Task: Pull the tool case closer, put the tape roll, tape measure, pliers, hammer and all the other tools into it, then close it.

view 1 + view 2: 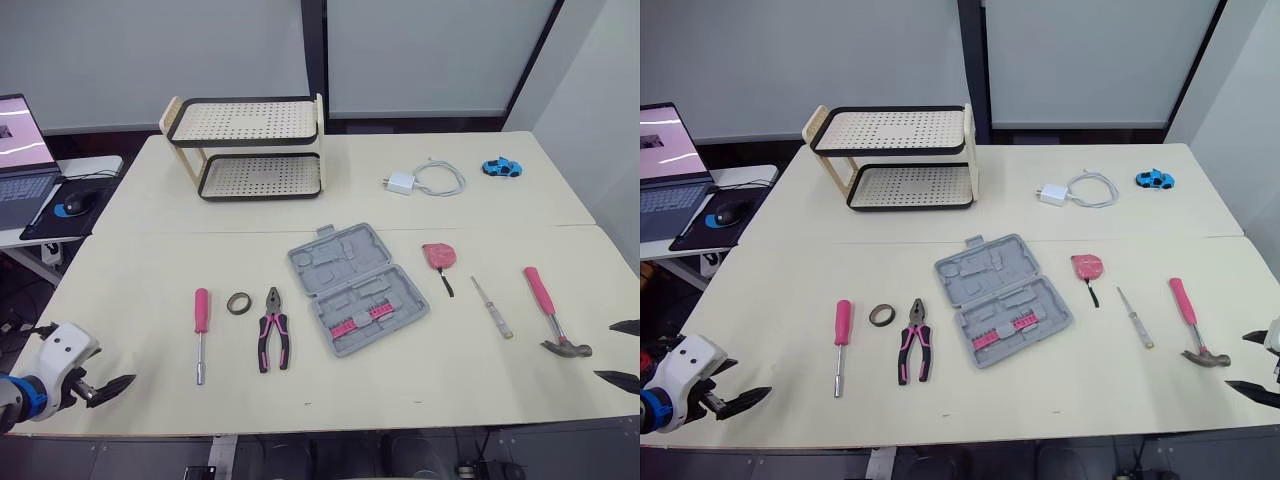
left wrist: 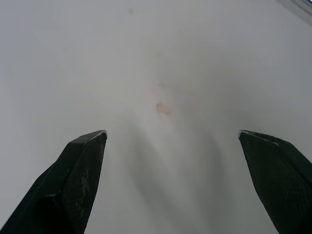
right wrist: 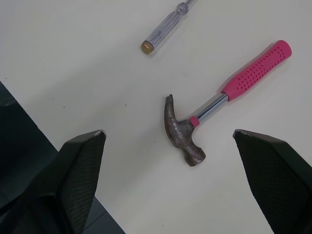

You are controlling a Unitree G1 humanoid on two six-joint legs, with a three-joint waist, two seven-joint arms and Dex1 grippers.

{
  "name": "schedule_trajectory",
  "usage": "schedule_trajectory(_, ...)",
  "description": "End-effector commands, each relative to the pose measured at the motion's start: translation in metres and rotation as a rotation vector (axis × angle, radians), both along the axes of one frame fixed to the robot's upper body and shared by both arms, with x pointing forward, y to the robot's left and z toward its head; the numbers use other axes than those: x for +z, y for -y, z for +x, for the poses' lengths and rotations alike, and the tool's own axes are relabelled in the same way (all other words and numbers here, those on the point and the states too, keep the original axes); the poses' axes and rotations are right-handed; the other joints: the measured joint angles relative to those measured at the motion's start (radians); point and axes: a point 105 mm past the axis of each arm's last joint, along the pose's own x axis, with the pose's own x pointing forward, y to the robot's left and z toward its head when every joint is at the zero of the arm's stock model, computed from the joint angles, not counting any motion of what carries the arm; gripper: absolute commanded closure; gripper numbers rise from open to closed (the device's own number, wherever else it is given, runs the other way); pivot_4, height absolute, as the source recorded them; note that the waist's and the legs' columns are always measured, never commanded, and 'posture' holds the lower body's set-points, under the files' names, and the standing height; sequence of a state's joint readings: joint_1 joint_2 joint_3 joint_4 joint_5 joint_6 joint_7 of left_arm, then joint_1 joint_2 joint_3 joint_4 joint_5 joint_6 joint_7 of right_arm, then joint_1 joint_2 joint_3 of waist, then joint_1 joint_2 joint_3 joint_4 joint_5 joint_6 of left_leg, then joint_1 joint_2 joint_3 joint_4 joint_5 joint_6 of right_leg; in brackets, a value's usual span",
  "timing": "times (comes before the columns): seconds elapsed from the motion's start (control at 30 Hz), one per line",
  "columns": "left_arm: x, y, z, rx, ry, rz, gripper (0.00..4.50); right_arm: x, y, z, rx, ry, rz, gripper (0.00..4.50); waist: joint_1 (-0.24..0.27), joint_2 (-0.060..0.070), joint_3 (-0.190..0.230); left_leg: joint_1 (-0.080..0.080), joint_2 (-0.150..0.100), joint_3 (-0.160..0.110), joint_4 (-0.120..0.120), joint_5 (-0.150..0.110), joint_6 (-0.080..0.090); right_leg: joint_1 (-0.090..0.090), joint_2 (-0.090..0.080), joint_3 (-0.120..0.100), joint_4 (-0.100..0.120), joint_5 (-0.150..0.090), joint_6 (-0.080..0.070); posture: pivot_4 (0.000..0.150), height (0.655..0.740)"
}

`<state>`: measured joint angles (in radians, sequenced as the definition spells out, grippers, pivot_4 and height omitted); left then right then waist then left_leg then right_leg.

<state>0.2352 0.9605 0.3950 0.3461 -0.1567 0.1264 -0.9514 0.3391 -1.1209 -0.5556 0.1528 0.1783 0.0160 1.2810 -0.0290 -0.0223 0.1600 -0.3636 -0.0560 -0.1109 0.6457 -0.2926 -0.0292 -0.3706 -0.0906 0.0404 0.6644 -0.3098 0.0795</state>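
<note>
Tools are waiting to be packed: the open grey tool case [image 1: 357, 290] is lying at the middle of the table [image 1: 480, 400], well back from the near edge. The left gripper [image 2: 173, 139] is hovering at the near-left corner with its fingers spread wide and empty. The right gripper [image 1: 610, 352] is hanging at the near-right corner, likewise spread and holding nothing, just beside the head of the hammer [image 1: 545, 303]. The case is looking like light, stiff moulded plastic, likely to slide readily on the smooth top, so its near rim is offering the surest pinch. The hammer is probably head-heavy and best taken on the ribbed pink handle near the steel neck. The pliers [image 1: 273, 335] and tape roll [image 1: 238, 303] are lying left of the case, and the tape measure [image 1: 440, 257] right of it.
</note>
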Motion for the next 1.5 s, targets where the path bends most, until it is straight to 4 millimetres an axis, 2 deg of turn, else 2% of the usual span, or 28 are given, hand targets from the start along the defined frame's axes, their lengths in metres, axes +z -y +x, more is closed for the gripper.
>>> schedule_trajectory(0.03,0.010,-0.006,0.001,0.027,0.032,0.008,0.00,0.006,0.000,0.003,-0.001,0.036,-0.014,0.01,0.000,0.000,0.000,0.000,0.000,0.000,0.000,0.000,0.000,0.000,0.000,0.000,0.000,0.000,0.000,0.150,0.7400)
schedule_trajectory(0.23,0.011,-0.010,0.002,0.052,0.059,-0.005,0.00,0.007,0.003,0.005,-0.023,0.059,-0.021,0.01,0.000,0.000,0.000,0.000,0.000,0.000,0.000,0.000,0.000,0.000,0.000,0.000,0.000,0.000,0.000,0.150,0.7400)
schedule_trajectory(0.57,0.012,-0.001,-0.001,0.088,0.076,-0.053,0.00,0.007,0.009,0.008,-0.071,0.110,-0.051,0.01,0.000,0.000,0.000,0.000,0.000,0.000,0.000,0.000,0.000,0.000,0.000,0.000,0.000,0.000,0.000,0.150,0.7400)
schedule_trajectory(0.77,0.018,0.012,0.000,0.078,0.106,-0.082,0.00,0.011,0.004,0.012,-0.090,0.145,-0.017,0.01,0.000,0.000,0.000,0.000,0.000,0.000,0.000,0.000,0.000,0.000,0.000,0.000,0.000,0.000,0.000,0.150,0.7400)
schedule_trajectory(0.83,0.023,0.027,0.002,0.044,0.136,-0.125,0.00,0.015,-0.005,0.015,-0.089,0.166,0.024,0.18,0.000,0.000,0.000,0.000,0.000,0.000,0.000,0.000,0.000,0.000,0.000,0.000,0.000,0.000,0.000,0.150,0.7400)
schedule_trajectory(0.93,0.027,0.051,0.003,-0.002,0.154,-0.188,0.62,0.022,-0.021,0.018,-0.065,0.180,0.072,0.95,0.000,0.000,0.000,0.000,0.000,0.000,0.000,0.000,0.000,0.000,0.000,0.000,0.000,0.000,0.000,0.150,0.7400)
schedule_trajectory(1.13,0.030,0.101,0.008,-0.093,0.152,-0.294,2.64,0.034,-0.062,0.026,0.024,0.191,0.127,3.21,0.002,0.001,0.000,0.000,0.000,0.000,0.001,0.000,0.000,0.001,0.000,0.000,0.000,0.000,0.000,0.150,0.7400)
schedule_trajectory(1.23,0.034,0.134,0.016,-0.156,0.159,-0.367,3.62,0.041,-0.083,0.036,0.062,0.204,0.141,4.28,0.003,0.001,-0.001,0.000,0.000,0.000,0.001,0.000,0.000,0.001,0.000,0.000,0.000,0.000,0.000,0.150,0.7400)
schedule_trajectory(1.27,0.035,0.142,0.019,-0.167,0.165,-0.386,3.95,0.042,-0.088,0.039,0.064,0.205,0.143,4.50,0.003,0.000,-0.001,0.000,0.000,0.000,0.001,0.000,0.000,0.001,0.000,0.000,0.000,0.001,0.001,0.150,0.7400)
schedule_trajectory(1.3,0.037,0.151,0.023,-0.177,0.174,-0.410,4.30,0.043,-0.095,0.043,0.069,0.203,0.147,4.50,0.003,0.000,-0.001,0.000,0.000,-0.001,0.002,0.000,0.000,0.001,0.000,0.000,0.000,0.001,0.000,0.150,0.7400)
schedule_trajectory(1.33,0.038,0.161,0.028,-0.190,0.181,-0.431,4.45,0.043,-0.102,0.048,0.081,0.205,0.144,4.50,0.003,0.000,-0.001,0.000,0.000,-0.001,0.002,0.000,0.000,0.001,0.000,0.000,0.000,0.001,0.000,0.150,0.7400)
schedule_trajectory(1.43,0.039,0.179,0.037,-0.219,0.187,-0.463,4.45,0.042,-0.119,0.058,0.099,0.200,0.151,4.50,0.003,0.000,-0.001,0.000,0.000,-0.001,0.002,0.000,0.000,0.001,0.000,0.000,0.000,0.001,0.001,0.150,0.7400)
schedule_trajectory(1.5,0.037,0.194,0.047,-0.234,0.189,-0.500,4.45,0.041,-0.138,0.072,0.126,0.217,0.165,4.50,0.000,0.001,-0.001,-0.001,0.000,0.000,0.002,0.000,0.000,0.001,0.000,0.000,0.000,0.001,0.000,0.150,0.7400)
